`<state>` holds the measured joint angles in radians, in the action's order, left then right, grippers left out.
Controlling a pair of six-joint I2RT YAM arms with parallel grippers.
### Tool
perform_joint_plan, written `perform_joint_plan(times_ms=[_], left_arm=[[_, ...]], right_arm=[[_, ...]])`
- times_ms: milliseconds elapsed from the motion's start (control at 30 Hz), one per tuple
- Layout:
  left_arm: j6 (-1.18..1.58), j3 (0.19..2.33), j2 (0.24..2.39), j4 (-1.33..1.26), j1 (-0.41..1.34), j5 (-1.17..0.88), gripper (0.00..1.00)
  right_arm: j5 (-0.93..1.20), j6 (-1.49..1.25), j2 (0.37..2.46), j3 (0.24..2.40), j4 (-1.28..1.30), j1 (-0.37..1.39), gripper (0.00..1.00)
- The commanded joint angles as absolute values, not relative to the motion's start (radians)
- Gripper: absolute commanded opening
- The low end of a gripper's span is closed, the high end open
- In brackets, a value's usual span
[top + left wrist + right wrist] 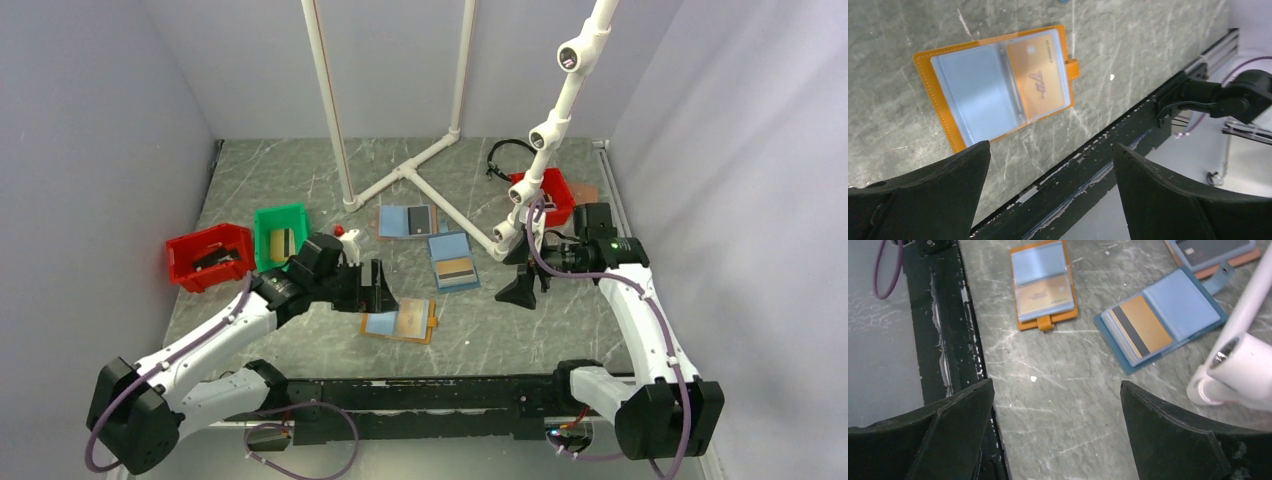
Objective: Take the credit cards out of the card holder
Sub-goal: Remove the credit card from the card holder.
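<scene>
The holder lay open just beside the left gripper, gold card in its sleeve. That one and the right gripper were both wide, empty. I'd pin the blue flap, then pinch the card's edge.

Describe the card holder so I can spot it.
Near the table's front edge, just beyond the black rail, lies an open card holder. It is orange-bordered with a gold card, unlike the striped-card holder and dark-card holder behind.
</scene>
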<state>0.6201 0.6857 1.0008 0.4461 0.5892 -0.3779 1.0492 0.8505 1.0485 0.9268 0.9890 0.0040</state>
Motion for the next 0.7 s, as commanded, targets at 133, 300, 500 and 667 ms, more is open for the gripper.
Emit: perform_joint_plan(times_ms=[133, 300, 500, 667], left_arm=[[0.697, 0.721, 0.989, 0.438, 0.786, -0.019, 0.97], [0.726, 0.735, 1.010, 0.410, 0.865, 0.072, 0.97], [0.748, 0.802, 1.149, 0.436, 0.942, 0.136, 0.96], [0.777, 0.878, 1.249, 0.497, 1.014, 0.244, 0.96]], right_arm=[[1.028, 0.787, 1.054, 0.884, 0.818, 0.078, 1.00], [0.957, 0.742, 1.050, 0.866, 0.776, 0.085, 1.00], [0.933, 0.744, 1.033, 0.850, 0.773, 0.085, 1.00], [0.927, 0.726, 1.050, 0.847, 0.762, 0.086, 1.00]])
